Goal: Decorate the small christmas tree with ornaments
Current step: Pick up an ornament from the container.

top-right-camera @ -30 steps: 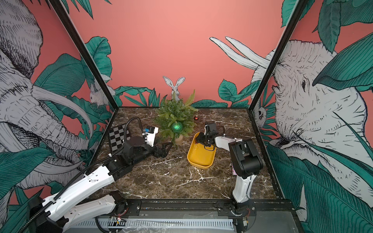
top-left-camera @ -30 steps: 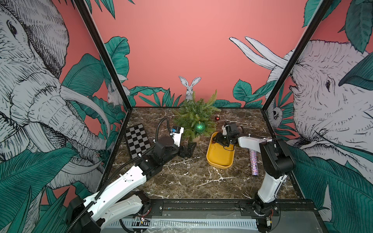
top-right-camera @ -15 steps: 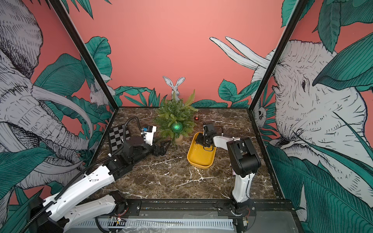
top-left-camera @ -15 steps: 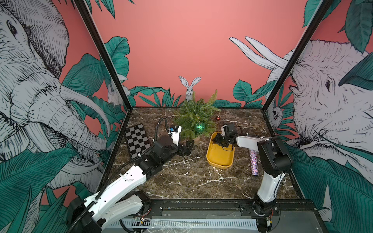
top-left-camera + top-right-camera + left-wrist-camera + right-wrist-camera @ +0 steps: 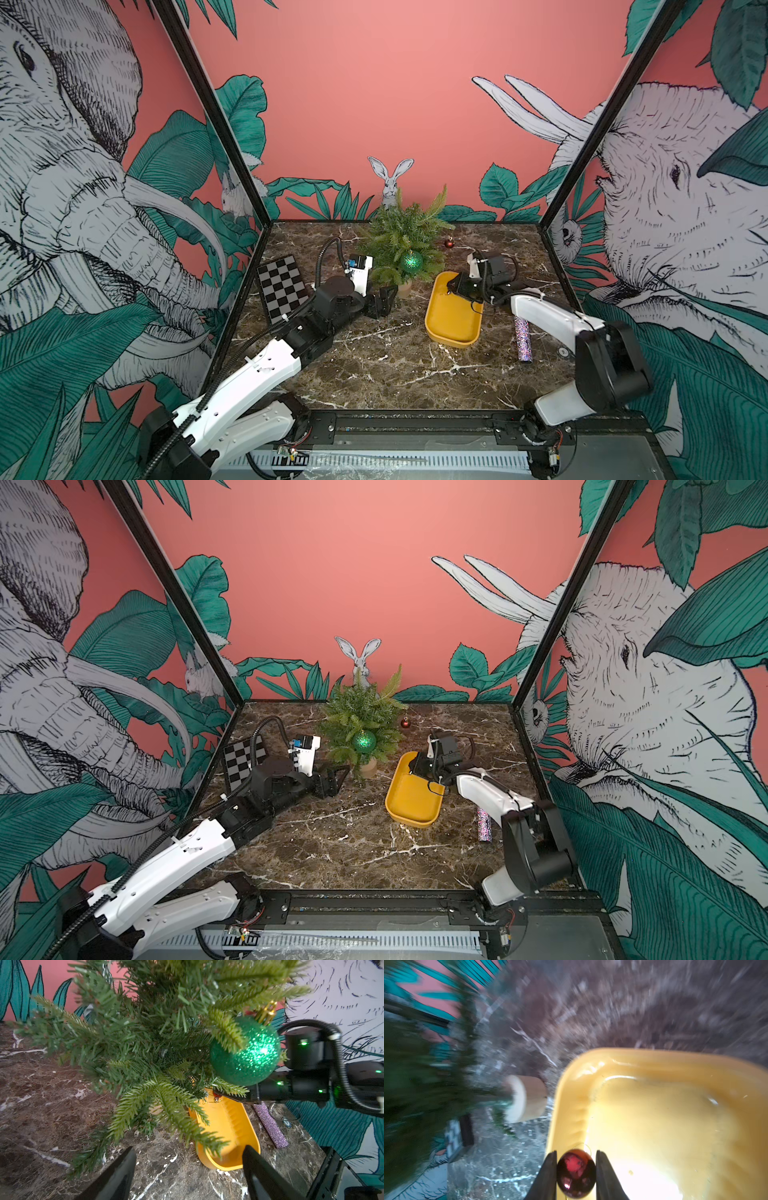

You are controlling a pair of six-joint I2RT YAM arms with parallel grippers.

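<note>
The small christmas tree [image 5: 401, 241] [image 5: 361, 723] stands in a tan pot [image 5: 404, 287] at the back middle. A glittery green ball [image 5: 411, 260] [image 5: 245, 1053] hangs on its front. One small red ball [image 5: 449, 243] [image 5: 405, 723] hangs at its right edge. My right gripper [image 5: 455, 286] [image 5: 576, 1152] is over the far end of the yellow tray [image 5: 453, 332] [image 5: 654, 1105], shut on another small dark red ball [image 5: 576, 1173]. My left gripper [image 5: 384, 301] [image 5: 189, 1148] is raised beside the tree, open, with only the marble floor between its fingers.
A checkerboard [image 5: 282, 291] lies at the left wall. A glittery purple stick [image 5: 522, 338] [image 5: 270, 1124] lies on the marble right of the tray. Painted walls close in the back and both sides. The right arm's elbow [image 5: 611, 365] stands near the right wall.
The right jaws have closed on the red ball in the tray, and that arm's elbow has swung toward the front right. The left arm has barely moved.
</note>
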